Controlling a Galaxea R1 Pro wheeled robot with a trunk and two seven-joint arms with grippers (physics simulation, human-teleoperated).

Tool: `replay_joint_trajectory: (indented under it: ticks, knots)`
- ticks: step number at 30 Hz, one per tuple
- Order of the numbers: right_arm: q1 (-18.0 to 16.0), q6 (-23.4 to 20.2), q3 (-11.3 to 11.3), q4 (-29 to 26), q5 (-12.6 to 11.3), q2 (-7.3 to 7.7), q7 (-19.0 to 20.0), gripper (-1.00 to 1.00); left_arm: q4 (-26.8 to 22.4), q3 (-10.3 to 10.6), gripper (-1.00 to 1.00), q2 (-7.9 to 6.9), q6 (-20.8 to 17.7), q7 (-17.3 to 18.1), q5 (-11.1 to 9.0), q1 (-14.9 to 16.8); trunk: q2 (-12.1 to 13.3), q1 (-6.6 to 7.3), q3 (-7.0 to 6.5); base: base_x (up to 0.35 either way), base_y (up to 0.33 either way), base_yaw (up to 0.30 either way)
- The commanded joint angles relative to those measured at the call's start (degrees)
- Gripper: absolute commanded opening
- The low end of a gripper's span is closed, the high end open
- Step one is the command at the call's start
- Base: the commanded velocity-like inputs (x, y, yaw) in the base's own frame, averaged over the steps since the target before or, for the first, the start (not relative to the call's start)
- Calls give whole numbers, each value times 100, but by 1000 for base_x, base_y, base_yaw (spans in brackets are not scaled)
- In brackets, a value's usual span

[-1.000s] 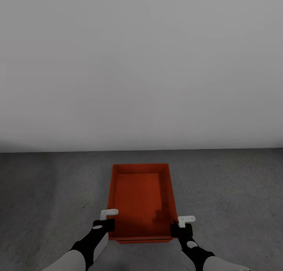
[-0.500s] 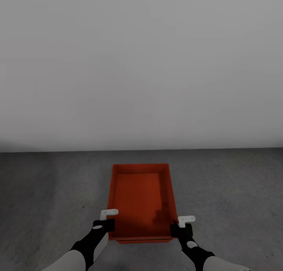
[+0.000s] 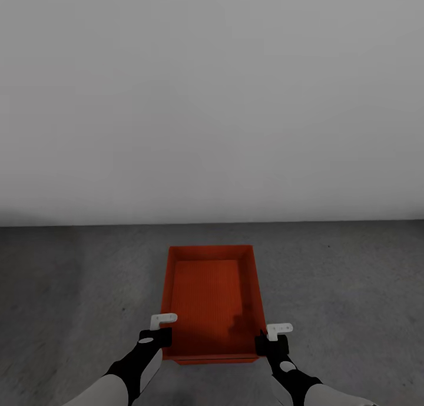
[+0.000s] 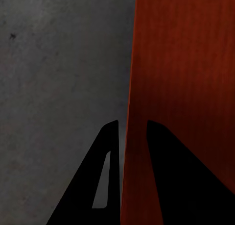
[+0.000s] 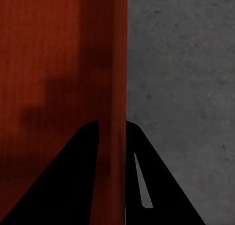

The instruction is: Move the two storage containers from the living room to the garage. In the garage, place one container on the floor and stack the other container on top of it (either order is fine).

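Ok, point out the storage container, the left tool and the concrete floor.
storage container [image 3: 206, 294]: head view, on its ribbed inside bottom.
left tool [image 4: 132, 129]: left wrist view, midway between its fingertips, at the container's side wall.
concrete floor [image 3: 70, 276]: head view, bare grey patch left of the container.

Orange-red storage container [image 3: 211, 300], open top up, empty, ribbed bottom showing, sits lengthwise over the dark grey concrete floor [image 3: 353, 288], short of the pale wall.
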State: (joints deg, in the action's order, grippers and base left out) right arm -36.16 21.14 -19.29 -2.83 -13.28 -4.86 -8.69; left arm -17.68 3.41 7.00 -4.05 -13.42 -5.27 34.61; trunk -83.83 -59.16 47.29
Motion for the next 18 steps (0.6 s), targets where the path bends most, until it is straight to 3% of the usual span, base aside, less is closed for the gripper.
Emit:
replay_joint_trajectory:
  ticks: [1, 18]
  knots:
    - [-5, 47, 426, 11, -166, 20, -98, -100, -25, -17, -100, -6, -35, -55, -44, 2, -44, -22, 22, 0, 0, 0]
    - [-5, 48, 426, 11, -166, 12, -98, -100, -25, -19, -100, -14, -35, -55, -44, 2, -726, -396, 328, 0, 0, 0]
